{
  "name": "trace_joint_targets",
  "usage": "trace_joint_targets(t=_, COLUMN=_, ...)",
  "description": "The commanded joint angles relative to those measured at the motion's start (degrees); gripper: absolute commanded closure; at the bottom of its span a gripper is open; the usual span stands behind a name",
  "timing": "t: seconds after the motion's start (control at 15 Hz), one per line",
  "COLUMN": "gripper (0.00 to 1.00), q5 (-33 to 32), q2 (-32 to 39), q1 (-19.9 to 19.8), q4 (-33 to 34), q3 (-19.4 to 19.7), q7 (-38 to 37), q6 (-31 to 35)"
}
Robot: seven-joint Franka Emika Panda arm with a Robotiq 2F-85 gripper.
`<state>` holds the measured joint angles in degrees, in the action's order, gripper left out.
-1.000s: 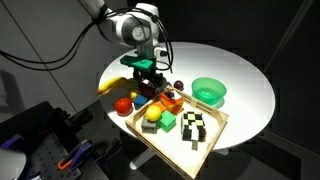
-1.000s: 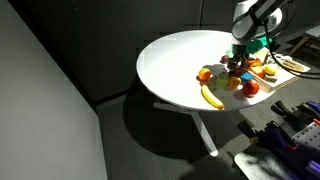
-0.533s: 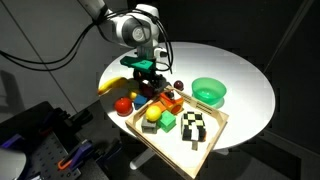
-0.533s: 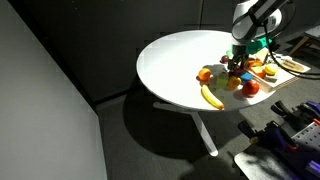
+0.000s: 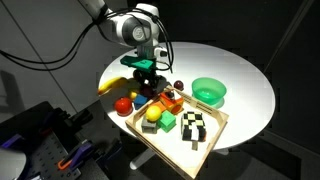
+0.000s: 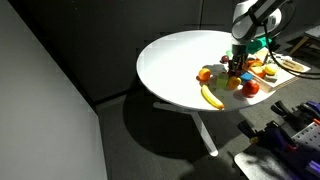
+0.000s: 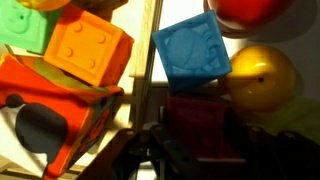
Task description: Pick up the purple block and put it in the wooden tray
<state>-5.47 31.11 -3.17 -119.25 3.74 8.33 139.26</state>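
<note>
- Wooden tray [image 5: 212, 136]: part full, crowded at the corner nearest the arm.
- Gripper [image 5: 149, 84]: low over the toys at that corner.
- Purple block [image 7: 205, 125]: in shadow under the fingers, beside the tray rim and touching the blue cube [image 7: 192, 52]. It is outside the tray.
- Finger spread: about half open.
- Advice: grip the block alone, lift straight up, then cross the rim.

- A round white table [image 5: 240, 70] carried everything; in both exterior views much of its top [image 6: 170, 60] lay bare.
- A wooden tray [image 5: 212, 136] sat at the table's edge.
- A green bowl [image 5: 209, 92] stood just beside the tray.
- A banana [image 5: 110, 85] lay near the rim, also seen in an exterior view [image 6: 211, 96].
- A red ball [image 5: 123, 103] rested near the banana.
- A dark ball [image 5: 178, 84] sat between bowl and banana.
- Small blocks [image 5: 143, 99] crowded between red ball and tray.
</note>
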Motion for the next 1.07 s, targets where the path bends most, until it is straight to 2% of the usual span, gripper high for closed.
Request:
trace_joint_targets(t=0.0, gripper=0.69, q5=-0.9, q2=0.2, q1=-0.4, q4=1.1, q3=-0.4, q7=0.7, q6=-1.3)
trace_joint_targets(t=1.0, gripper=0.69, q5=-1.5, q2=-5.0, q1=0.1, q4=-0.6, q3=-0.3, q7=0.5, q6=-0.6)
